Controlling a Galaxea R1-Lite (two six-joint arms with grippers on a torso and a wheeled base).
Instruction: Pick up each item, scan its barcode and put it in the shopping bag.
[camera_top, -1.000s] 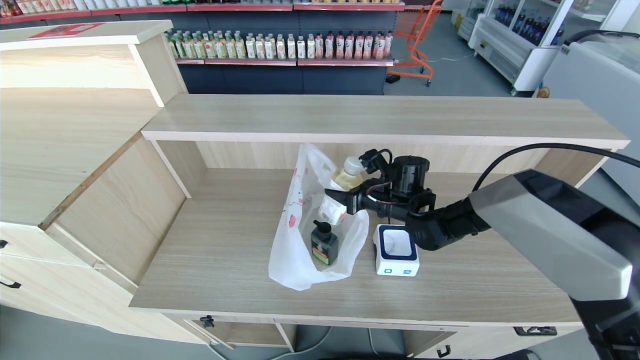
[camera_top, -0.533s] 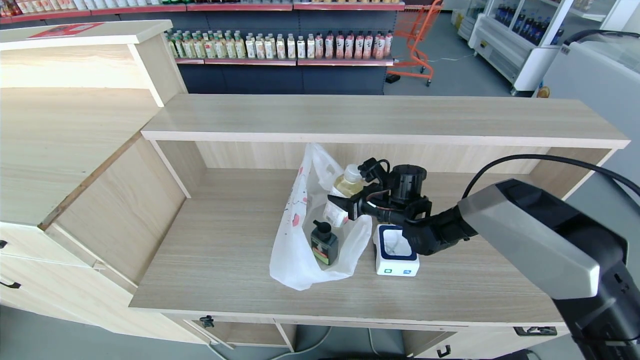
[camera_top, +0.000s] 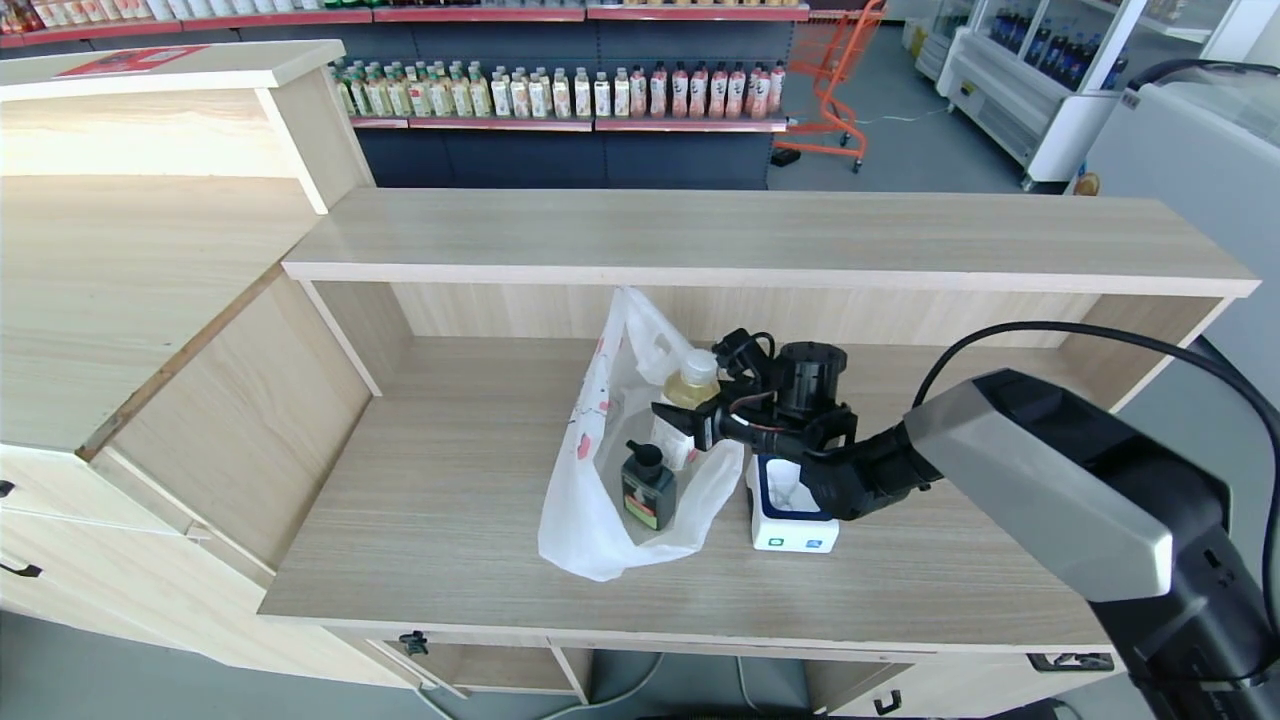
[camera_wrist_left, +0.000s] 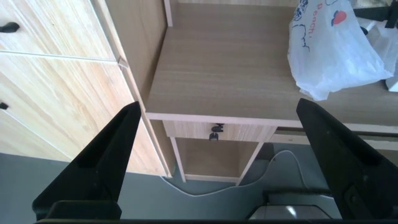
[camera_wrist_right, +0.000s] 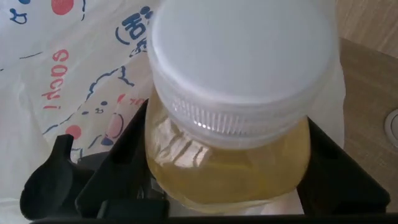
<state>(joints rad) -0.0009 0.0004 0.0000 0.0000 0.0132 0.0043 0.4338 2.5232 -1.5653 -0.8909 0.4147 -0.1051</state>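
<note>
My right gripper (camera_top: 684, 421) is opening around a bottle of yellow drink with a white cap (camera_top: 692, 381), upright and low in the mouth of the white shopping bag (camera_top: 585, 500). In the right wrist view the bottle (camera_wrist_right: 230, 149) sits between the black fingers (camera_wrist_right: 348, 186), with the printed bag (camera_wrist_right: 74, 74) behind it. A dark pump bottle (camera_top: 648, 488) stands inside the bag, just in front of the yellow bottle. The white and blue barcode scanner (camera_top: 792, 518) lies on the counter right of the bag, partly under my right arm. My left gripper (camera_wrist_left: 217, 107) hangs open off the counter's front left corner.
The wooden counter (camera_top: 450, 500) has a raised back shelf (camera_top: 760, 235) and a side wall (camera_top: 240, 420) on the left. The left wrist view takes in the counter's front edge (camera_wrist_left: 211, 118), a drawer cabinet (camera_wrist_left: 56, 93) and the bag (camera_wrist_left: 336, 56).
My right gripper has lowered the yellow drink bottle further down into the bag, and the arm has drawn slightly left. The bag's rim has shifted a little.
</note>
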